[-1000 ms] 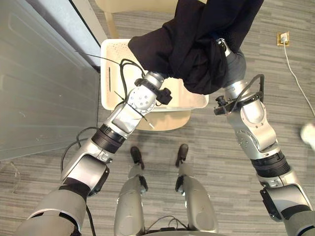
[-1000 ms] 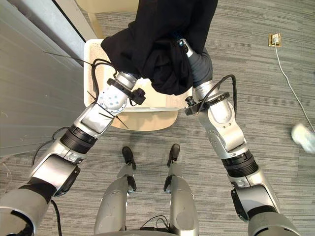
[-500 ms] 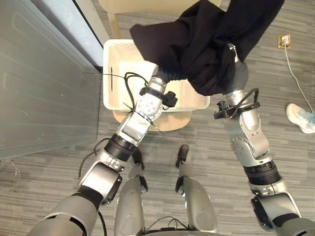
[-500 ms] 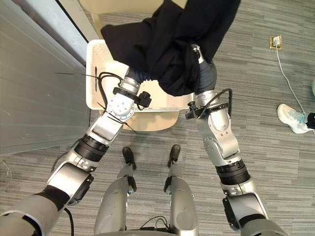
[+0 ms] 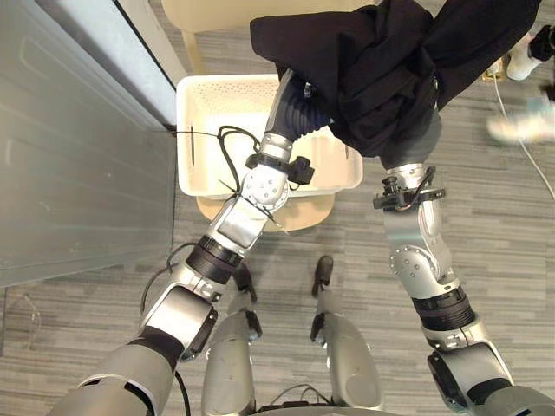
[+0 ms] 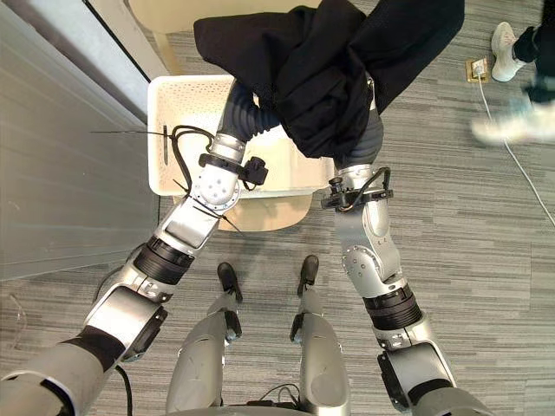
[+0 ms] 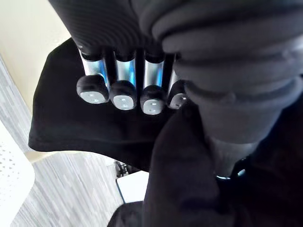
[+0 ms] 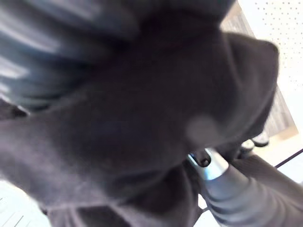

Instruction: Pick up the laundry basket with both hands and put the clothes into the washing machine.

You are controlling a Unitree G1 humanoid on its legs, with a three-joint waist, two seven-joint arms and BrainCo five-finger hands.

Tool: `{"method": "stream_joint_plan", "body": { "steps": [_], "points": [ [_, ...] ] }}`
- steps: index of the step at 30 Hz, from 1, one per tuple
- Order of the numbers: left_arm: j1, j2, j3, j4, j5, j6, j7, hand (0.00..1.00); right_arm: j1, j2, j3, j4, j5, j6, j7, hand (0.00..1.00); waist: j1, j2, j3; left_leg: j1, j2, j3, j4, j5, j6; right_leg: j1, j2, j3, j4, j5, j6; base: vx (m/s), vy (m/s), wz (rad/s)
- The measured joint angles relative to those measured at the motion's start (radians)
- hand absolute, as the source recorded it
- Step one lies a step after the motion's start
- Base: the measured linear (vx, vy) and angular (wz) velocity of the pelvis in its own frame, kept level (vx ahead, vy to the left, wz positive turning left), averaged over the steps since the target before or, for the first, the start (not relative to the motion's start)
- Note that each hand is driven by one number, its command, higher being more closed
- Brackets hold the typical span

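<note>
Black garment [image 5: 381,78] hanging bunched over both raised arms, above the white laundry basket [image 5: 186,130].
We are probably holding it high so that it is clearing the basket, which is sitting on a pale stool [image 5: 286,212]. Our left hand [image 7: 124,71] is curling its fingers [image 7: 123,97] side by side into the cloth. Our right hand [image 5: 414,139] is lying buried under folds, so we cannot tell its grip.

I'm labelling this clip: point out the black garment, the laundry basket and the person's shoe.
black garment [image 5: 381,78], left eye view, middle of the cloth.
laundry basket [image 5: 225,104], left eye view, its bare inside.
person's shoe [image 6: 506,39], right eye view, white upper.
</note>
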Motion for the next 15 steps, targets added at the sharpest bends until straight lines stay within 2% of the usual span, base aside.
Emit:
{"method": "stream_joint_plan", "body": {
  "steps": [6,8,15],
  "points": [
    [0.000,0.028,0.003,0.000,0.025,-0.009,0.000,1.00,0.009,-0.034,0.022,0.000,0.011,-0.001,0.020,1.00,-0.001,0.000,0.000,-0.033,0.025,0.000,0.067,-0.027,-0.002,-0.006,0.006,0.003,-0.001,0.002,-0.002,-0.02,-0.005,-0.05],
    [0.000,0.029,0.006,0.000,0.032,-0.017,0.000,1.00,0.008,-0.045,0.029,0.000,0.011,0.001,0.032,1.00,0.000,0.000,0.000,-0.048,0.031,-0.005,0.091,-0.038,-0.003,-0.009,0.010,0.001,-0.001,0.012,-0.015,0.00,0.000,0.00],
    [0.000,0.027,0.031,0.000,0.065,-0.020,0.000,1.00,0.003,-0.048,0.037,0.004,0.010,0.006,0.043,1.00,0.002,0.000,0.000,-0.066,0.038,-0.015,0.130,-0.060,0.002,-0.006,0.016,-0.003,-0.001,0.015,-0.018,0.00,-0.001,0.02]
  ]
}}
